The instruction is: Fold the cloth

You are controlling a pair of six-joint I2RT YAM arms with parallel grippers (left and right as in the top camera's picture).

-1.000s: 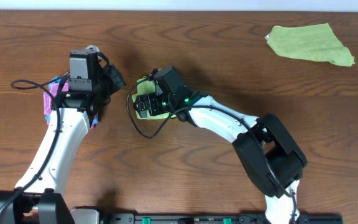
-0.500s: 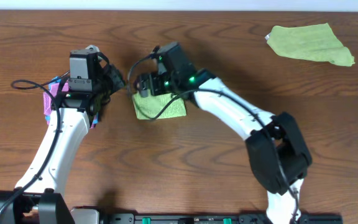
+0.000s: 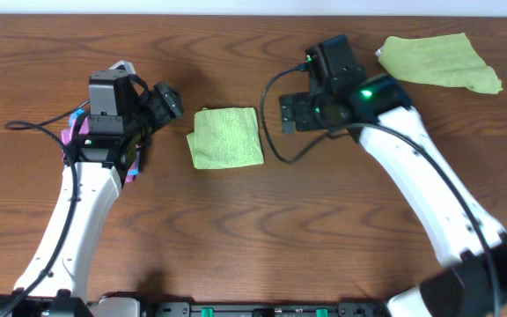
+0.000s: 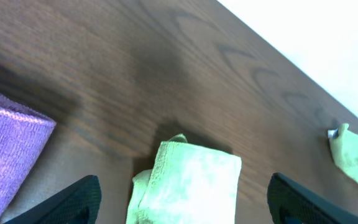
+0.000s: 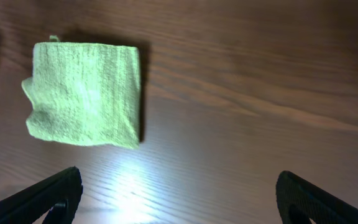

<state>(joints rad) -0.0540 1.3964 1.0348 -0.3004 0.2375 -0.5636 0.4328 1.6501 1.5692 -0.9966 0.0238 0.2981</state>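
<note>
The cloth (image 3: 227, 136) lies folded into a small lime-green square on the brown table, mid-left in the overhead view. My left gripper (image 3: 169, 102) hovers just left of it, open; in the left wrist view the cloth (image 4: 188, 183) sits between and beyond the spread dark fingers (image 4: 67, 202), touching neither. My right gripper (image 3: 291, 113) hangs to the cloth's right, open and empty. The right wrist view shows the cloth (image 5: 86, 93) at upper left, well away from that gripper (image 5: 179, 202), which has only bare wood beneath it.
A pink-purple folded cloth (image 3: 74, 141) lies under my left arm and shows in the left wrist view (image 4: 8, 143). A second, unfolded green cloth (image 3: 438, 60) with a white tag lies at the table's far right, near the back edge.
My left gripper has opened. My right arm has pulled away to the right and back, leaving the folded cloth uncovered.
</note>
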